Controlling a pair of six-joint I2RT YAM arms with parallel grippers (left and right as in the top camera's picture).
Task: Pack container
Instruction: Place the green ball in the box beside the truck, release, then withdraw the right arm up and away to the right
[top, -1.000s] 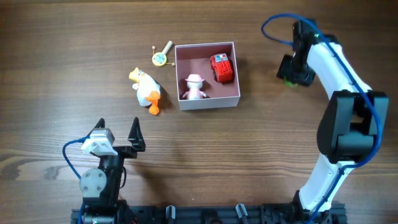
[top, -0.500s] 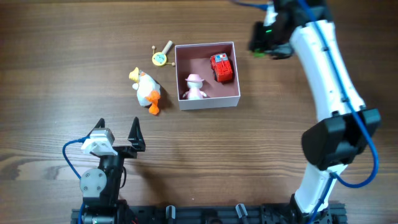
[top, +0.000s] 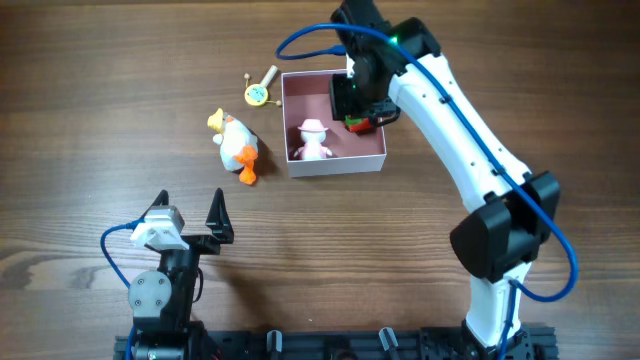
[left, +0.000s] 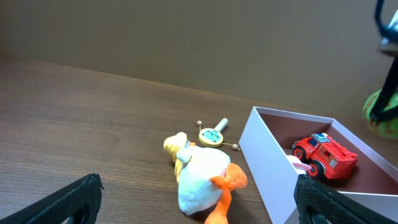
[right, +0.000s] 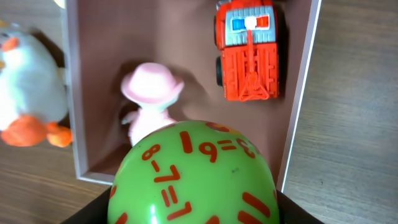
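The container (top: 335, 163) is a square white-walled box with a dusty pink inside; it also shows in the left wrist view (left: 267, 162) and the right wrist view (right: 99, 74). Inside it are a red fire truck (right: 250, 50) and a pink figure with a hat (top: 314, 139). My right gripper (top: 362, 105) is opening around a green ball with red numbers (right: 193, 177) and holds it above the container's right half, over the truck. My left gripper (top: 190, 215) is open and empty just in front of the plush duck.
A white and orange plush duck (top: 236, 146) lies on the wooden table just left of the container. A small round yellow rattle toy (top: 258, 93) lies behind the duck, near the container's back left corner.
My right arm has swung left from the table's right side, carrying the green ball, and now hovers over the container. The left arm and the toys have not moved.
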